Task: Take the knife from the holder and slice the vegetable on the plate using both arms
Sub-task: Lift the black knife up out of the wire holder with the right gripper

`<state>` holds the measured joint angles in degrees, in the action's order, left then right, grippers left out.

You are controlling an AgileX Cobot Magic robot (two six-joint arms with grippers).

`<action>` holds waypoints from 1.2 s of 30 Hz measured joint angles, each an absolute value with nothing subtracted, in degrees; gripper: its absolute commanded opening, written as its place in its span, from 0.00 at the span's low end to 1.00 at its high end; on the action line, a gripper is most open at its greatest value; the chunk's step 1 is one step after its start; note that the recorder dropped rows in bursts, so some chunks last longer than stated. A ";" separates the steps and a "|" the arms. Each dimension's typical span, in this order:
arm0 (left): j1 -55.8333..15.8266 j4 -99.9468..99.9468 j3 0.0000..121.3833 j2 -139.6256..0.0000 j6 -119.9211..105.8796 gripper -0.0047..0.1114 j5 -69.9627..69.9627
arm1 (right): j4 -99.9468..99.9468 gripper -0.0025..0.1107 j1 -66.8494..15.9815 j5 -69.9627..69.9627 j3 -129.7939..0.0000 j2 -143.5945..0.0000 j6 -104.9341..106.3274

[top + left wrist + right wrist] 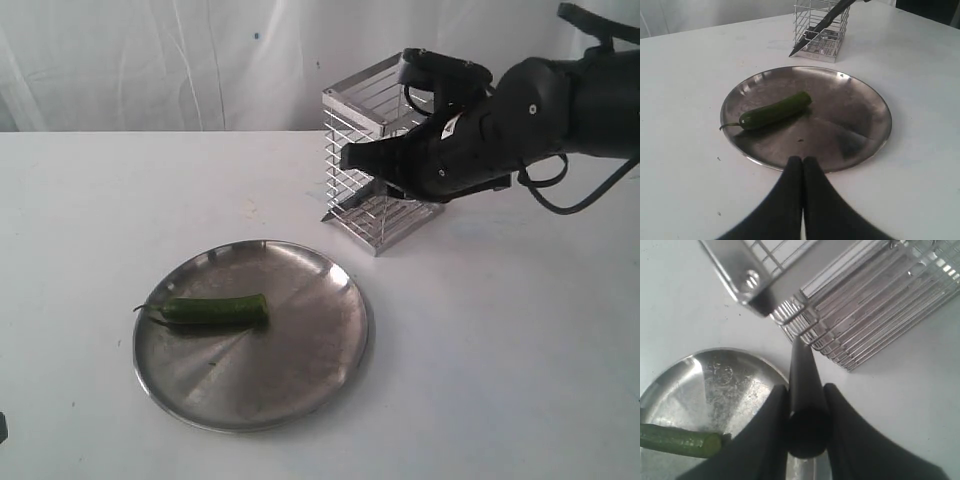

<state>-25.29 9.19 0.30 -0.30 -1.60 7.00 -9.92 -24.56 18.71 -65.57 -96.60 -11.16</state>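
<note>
White tabletop [500, 350]: right hand [805, 390] pinches the knife [822, 25] by its handle beside the holder [360, 130]; left hand [802, 162], pressed together, hovers near the plate [300, 400]. Next, probably: carry the blade over the vegetable [215, 310].

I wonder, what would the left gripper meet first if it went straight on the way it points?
Probably the holder or the knife's blade, beyond the plate ahead of the left gripper's shut fingers; the vegetable lies lower, slightly aside. Exact height is unclear.
</note>
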 measured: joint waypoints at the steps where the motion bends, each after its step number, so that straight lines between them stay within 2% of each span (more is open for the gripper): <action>1: -25.29 9.19 0.30 -0.30 -1.60 0.04 7.00 | -9.12 0.17 -24.56 19.11 -66.02 -96.60 -10.33; 9: -25.29 9.19 0.30 -0.30 -1.60 0.04 7.00 | -6.46 0.02 -24.56 19.61 -70.53 -96.60 2.18; 19: -25.29 9.19 0.30 -0.30 -1.60 0.04 7.00 | -6.07 0.02 -24.56 20.92 -72.63 -95.41 5.68; 36: -25.29 9.19 0.30 -0.30 -1.60 0.04 7.00 | -5.85 0.02 -24.39 30.49 -72.83 -79.48 7.05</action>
<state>-25.29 9.19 0.30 -0.30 -1.60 7.00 -5.85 -24.39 30.49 -72.83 -79.48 7.05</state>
